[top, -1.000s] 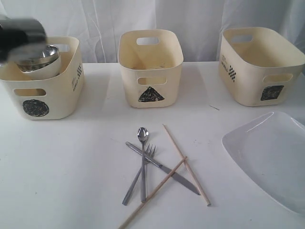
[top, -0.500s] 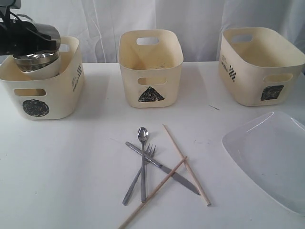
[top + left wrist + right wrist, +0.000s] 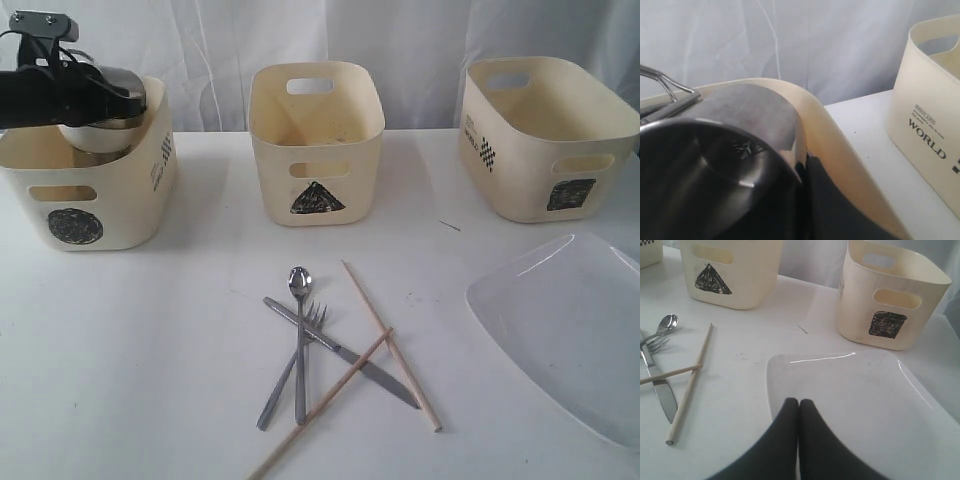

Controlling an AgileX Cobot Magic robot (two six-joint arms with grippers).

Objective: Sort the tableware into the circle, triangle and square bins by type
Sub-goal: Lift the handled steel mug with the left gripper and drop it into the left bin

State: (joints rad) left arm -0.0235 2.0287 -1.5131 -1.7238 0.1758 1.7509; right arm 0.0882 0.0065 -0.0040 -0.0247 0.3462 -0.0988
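My left gripper (image 3: 105,95) hangs over the circle bin (image 3: 100,205), shut on the rim of a steel mug (image 3: 715,175). The mug sits just above a white bowl (image 3: 90,135) inside that bin, and its wire handle (image 3: 665,85) shows in the left wrist view. The steel bowl is hidden. On the table, the spoon (image 3: 300,285), fork (image 3: 290,365), knife (image 3: 345,352) and two chopsticks (image 3: 390,345) lie crossed in front of the triangle bin (image 3: 315,150). My right gripper (image 3: 799,402) is shut and empty over the white plate (image 3: 855,395), near the square bin (image 3: 890,295).
The three bins stand in a row along the back of the white table, before a white curtain. The plate (image 3: 570,330) lies at the front right, reaching the table edge. The triangle bin's side (image 3: 930,100) reads "WORLD".
The left arm has carried the mug rightward and down over the circle bin. The steel bowl seen inside the white bowl earlier is now covered. Nothing else moved.
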